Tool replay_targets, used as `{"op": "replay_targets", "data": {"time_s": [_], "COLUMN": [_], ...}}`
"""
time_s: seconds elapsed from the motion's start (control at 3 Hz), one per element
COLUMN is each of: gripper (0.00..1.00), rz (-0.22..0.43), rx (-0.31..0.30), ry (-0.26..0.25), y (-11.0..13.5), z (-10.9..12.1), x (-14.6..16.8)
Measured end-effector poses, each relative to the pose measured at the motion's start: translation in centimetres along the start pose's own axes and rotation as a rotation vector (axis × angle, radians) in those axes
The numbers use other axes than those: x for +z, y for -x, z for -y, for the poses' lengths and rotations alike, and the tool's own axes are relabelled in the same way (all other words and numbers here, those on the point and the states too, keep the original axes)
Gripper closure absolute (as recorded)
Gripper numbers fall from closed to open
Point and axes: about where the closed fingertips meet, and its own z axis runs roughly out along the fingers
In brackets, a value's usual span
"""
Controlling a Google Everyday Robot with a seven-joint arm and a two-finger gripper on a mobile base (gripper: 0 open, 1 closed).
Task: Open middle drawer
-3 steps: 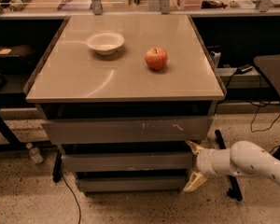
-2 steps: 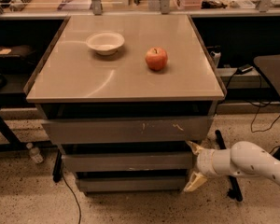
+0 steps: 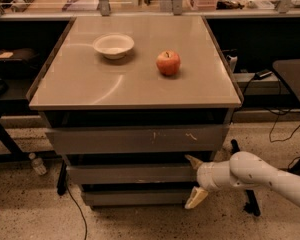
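The end effector (image 3: 195,179) sits low at the right end of the drawer stack, its two pale fingers (image 3: 194,161) spread wide. One tip points up at about eleven o'clock by the upper edge of the middle drawer (image 3: 130,174). The other hangs down at about seven o'clock, level with the bottom drawer (image 3: 135,197). The right end of the middle front lies between them, and nothing is clamped, as far as I can see. Behind the end effector the white arm (image 3: 262,175) runs off toward four o'clock and out of sight. The middle drawer is the plain grey front second from the top, and it looks pushed in. At twelve o'clock from it is the wider top drawer (image 3: 135,140), with pale scratches right of its centre. Over the stack lies the tan top of the bench (image 3: 90,86). A red apple (image 3: 168,63) stands right of the middle of the bench. A shallow white bowl (image 3: 113,46) sits well apart from the apple, at about ten o'clock from it. The stack stands on a speckled floor (image 3: 30,209).
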Motion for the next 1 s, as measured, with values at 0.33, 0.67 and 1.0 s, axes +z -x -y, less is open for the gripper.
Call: {"op": "replay_targets", "data": {"time_s": [0.33,0.67,1.0], "gripper": [0.00,0.00,0.00], "rz": [0.028,0.043,0.046], "rx": [0.011,0.021,0.011], "ry": [0.030,0.029,0.002], "y": [-0.1,-0.5,-0.8], "z": [0.0,0.9,2.5], "x": [2.7,4.2,5.0]}}
